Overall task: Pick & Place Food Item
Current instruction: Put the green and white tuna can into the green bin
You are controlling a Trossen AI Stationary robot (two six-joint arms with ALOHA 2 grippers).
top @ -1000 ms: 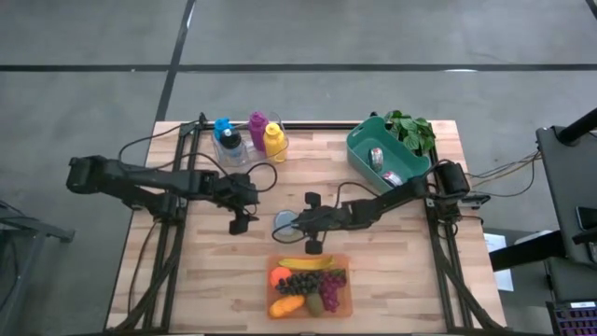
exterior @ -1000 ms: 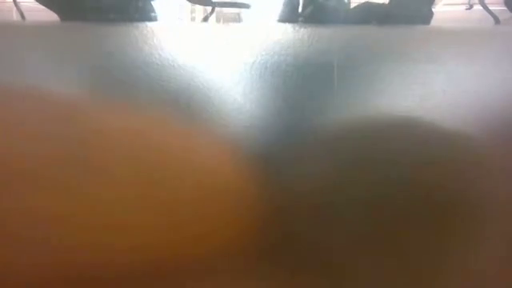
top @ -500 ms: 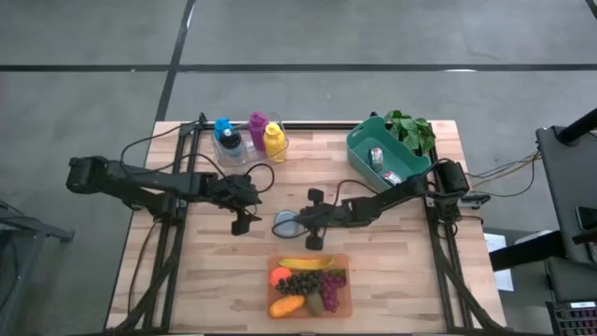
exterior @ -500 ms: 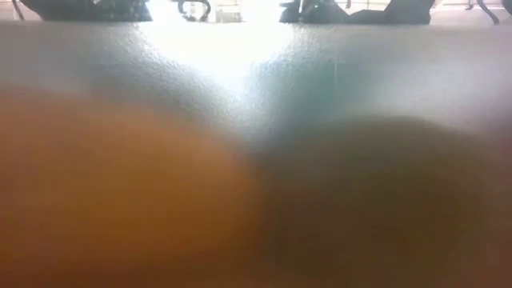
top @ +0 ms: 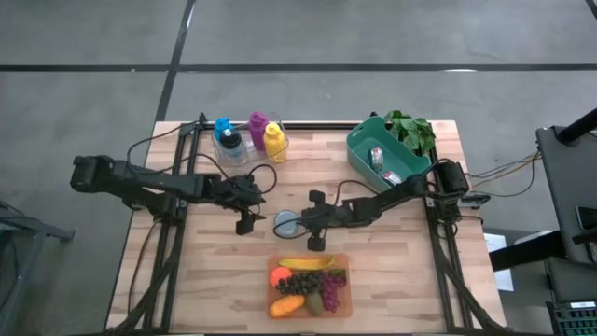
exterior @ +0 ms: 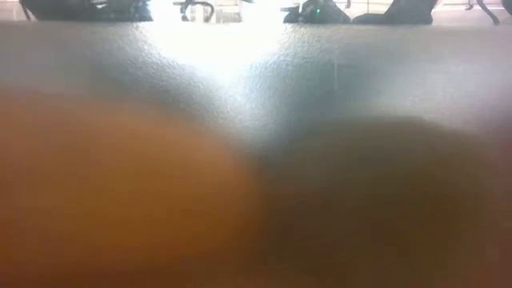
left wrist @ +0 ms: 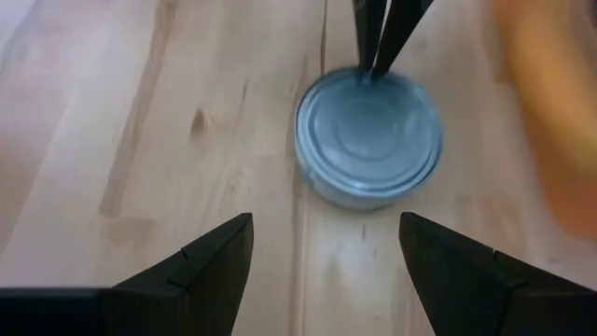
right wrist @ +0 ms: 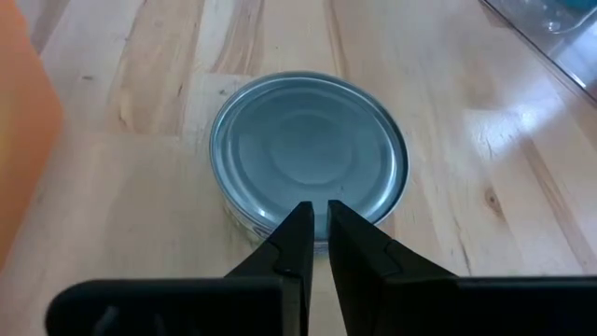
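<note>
Flat tin can [top: 285, 222] at mid-table, upright on the wood.
Low, round, silver-blue can [right wrist: 309, 163] with ringed lid facing up, sitting flat on the table [top: 215, 271] roughly midway between the left and right edges. Lid closed, no label readable. Its rim nearest the right edge touches the pinched tips of the right tool [right wrist: 314, 224].

A grey floor [top: 373, 33] crossed by dark lines surrounds the wooden counter [top: 215, 280]. Black equipment [top: 569, 187] stands at the right edge. Bright light glares in the low view.
</note>
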